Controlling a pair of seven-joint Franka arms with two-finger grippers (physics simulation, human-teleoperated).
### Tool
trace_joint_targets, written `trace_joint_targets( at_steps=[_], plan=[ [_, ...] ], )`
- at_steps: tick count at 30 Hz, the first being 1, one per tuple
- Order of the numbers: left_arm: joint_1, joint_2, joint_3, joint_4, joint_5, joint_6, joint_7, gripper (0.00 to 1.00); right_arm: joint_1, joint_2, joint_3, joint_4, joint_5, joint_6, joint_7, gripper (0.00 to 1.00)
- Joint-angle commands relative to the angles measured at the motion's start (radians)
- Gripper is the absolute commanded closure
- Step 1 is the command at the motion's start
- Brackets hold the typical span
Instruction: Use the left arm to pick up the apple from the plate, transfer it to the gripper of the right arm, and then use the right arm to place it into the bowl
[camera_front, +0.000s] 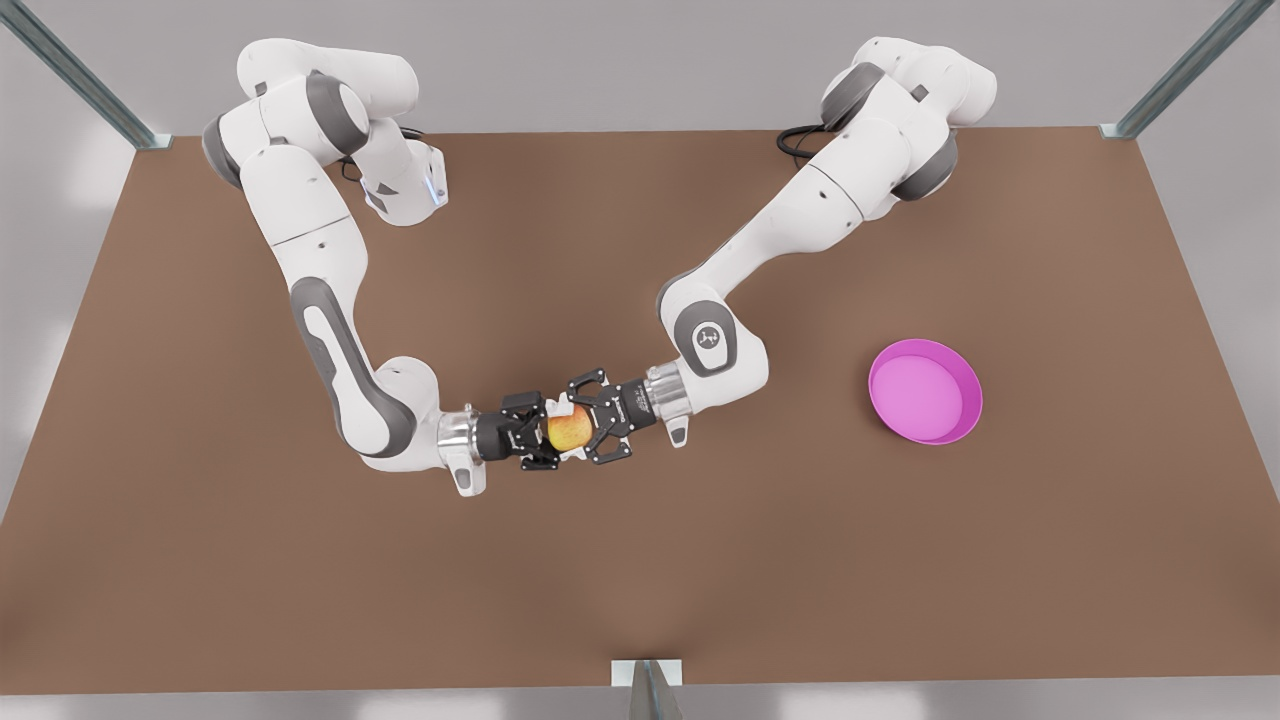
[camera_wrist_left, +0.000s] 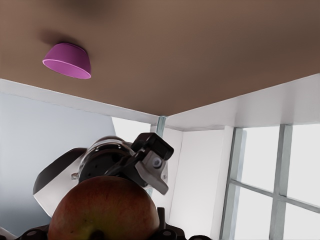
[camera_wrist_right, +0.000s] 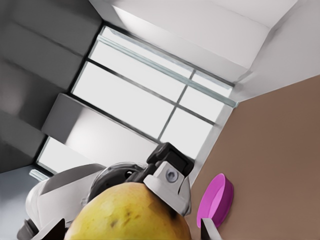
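While both arms reach inward over the brown table, the apple hangs clear of the tabletop, well apart from the plate, on the front view's left of it. Left tool is on the plate-facing side of the apple; right tool is on the side away from the plate. The two tools point nose to nose with the fruit sandwiched between them. Grip state: cannot tell for either tool; each sits hard up against the apple, but whether it is clenched or released is not resolved in any view. Plate sits flat on the table, rim up, with nothing on it. Left wrist view: red-blushed face of the apple close in, right tool just beyond it, and the bowl resting on the table farther off in that direction, so well away from the plate. Right wrist view: yellow face of the apple close in, left tool just behind it, plate seen nearly edge-on past that. Apple is yellow with an orange-red blush. Metal frame posts stand at the table's edges.
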Motion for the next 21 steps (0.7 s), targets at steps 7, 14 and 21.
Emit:
trace_joint_targets(
  at_steps=[7,14,21],
  plan=[
    [0.001,-0.002,0.001,0.001,-0.003,-0.001,-0.006,0.30,0.000,-0.001,0.001,0.002,0.000,0.006,-0.009,0.32],
    [0.001,-0.002,0.001,0.001,-0.003,-0.001,-0.007,0.00,0.000,-0.001,0.001,0.004,0.000,0.006,-0.008,0.32],
    [0.005,-0.003,0.001,-0.004,0.008,-0.001,-0.007,0.00,-0.009,-0.001,0.001,0.005,-0.026,0.006,0.000,0.32]
  ],
)
